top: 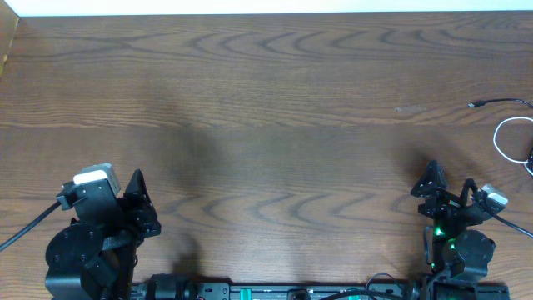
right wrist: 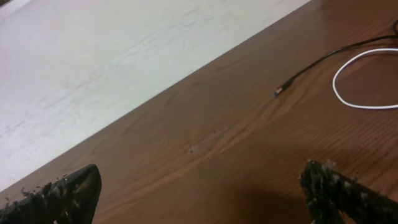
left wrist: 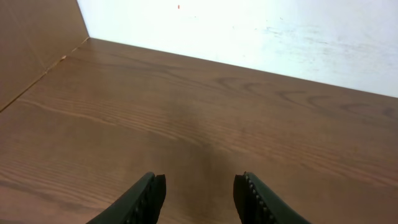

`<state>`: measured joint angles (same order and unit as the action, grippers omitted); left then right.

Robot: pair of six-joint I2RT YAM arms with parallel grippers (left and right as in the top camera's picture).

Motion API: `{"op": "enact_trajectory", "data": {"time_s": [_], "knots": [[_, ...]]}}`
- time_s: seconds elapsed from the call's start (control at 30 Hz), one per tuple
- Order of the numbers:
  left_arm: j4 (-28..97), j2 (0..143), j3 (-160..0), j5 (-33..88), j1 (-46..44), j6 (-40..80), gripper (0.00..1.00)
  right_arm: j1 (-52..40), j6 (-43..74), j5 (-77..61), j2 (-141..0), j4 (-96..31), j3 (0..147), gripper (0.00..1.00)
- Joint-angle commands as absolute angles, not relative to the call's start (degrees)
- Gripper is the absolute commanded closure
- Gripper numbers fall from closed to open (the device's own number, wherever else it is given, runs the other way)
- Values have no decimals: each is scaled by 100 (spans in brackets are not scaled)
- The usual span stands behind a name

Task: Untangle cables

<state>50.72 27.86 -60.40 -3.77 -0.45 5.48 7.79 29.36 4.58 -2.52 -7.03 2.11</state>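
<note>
From overhead, the black cable [top: 500,101] and the white cable [top: 497,137] lie at the far right edge of the frame, partly cut off, and I cannot tell whether they cross. I judge them light, limp and slippery, best pinched just behind a plug end. My left gripper [top: 137,196] sits lower left and my right gripper [top: 448,190] lower right, both apart from them. In the left wrist view my jaws stand partly apart over bare table [left wrist: 199,112], holding nothing. In the right wrist view my jaws gape wide and empty, with both cables at upper right.
</note>
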Motion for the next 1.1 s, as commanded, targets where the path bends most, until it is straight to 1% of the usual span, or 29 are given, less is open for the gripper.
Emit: {"op": "enact_trajectory", "data": {"time_s": [0.0,0.1,0.17,0.23,0.37,0.63,0.87,0.97,1.07], "knots": [[5074,2766,-6099,-370,-62,473,58,751,2995,521,-268,-703,178,1],[5100,2766,-6097,-368,-62,473,59,751,2995,521,-270,-703,176,1],[5098,2766,-6099,-368,-62,473,50,751,2995,521,-270,-703,178,1],[5096,2766,-6097,-368,-62,473,46,744,2995,523,-244,-694,178,1],[5072,2766,-6097,-368,-62,473,45,703,2995,521,-137,-694,176,1],[5072,2766,-6099,-366,-62,473,44,255,2995,521,-27,-692,176,1],[5033,2766,-6049,-217,-62,475,44,257,2995,521,-27,-690,176,1],[4783,2766,-5795,-189,-62,502,44,257,2995,521,-30,-690,176,1],[4215,2766,-5277,-51,-62,631,43,257,2995,521,-30,-692,176,1]]}}
